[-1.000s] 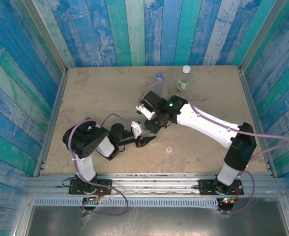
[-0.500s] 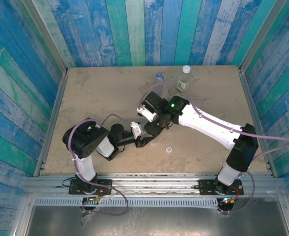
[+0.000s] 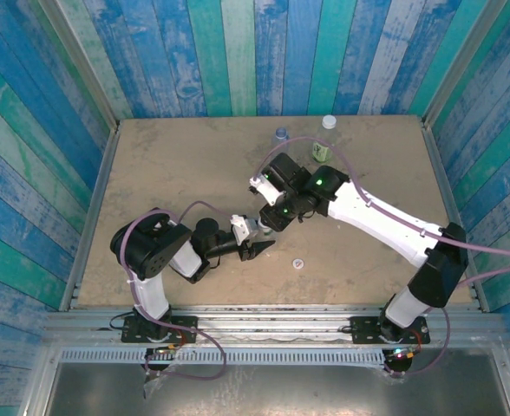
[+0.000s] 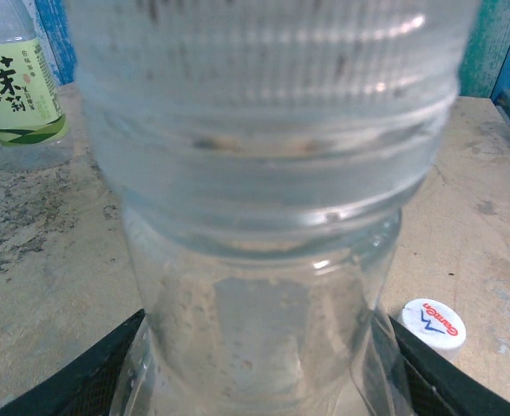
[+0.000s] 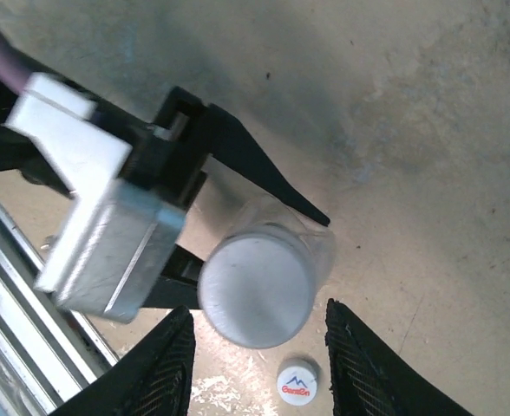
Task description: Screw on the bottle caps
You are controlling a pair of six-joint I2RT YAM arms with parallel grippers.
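Right arm has barely moved; right fingers spread, empty, over the pale grey cap.
Left fingers clamp plain clear bottle toward near edge, cap on its neck; marked cap just beside.

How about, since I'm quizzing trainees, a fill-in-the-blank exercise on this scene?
The left gripper holds the clear bottle, whose mouth carries a pale ___.
The marked cap lies loose on the ___.
The labelled bottle has a ___ label.
Missing: cap; table; green.
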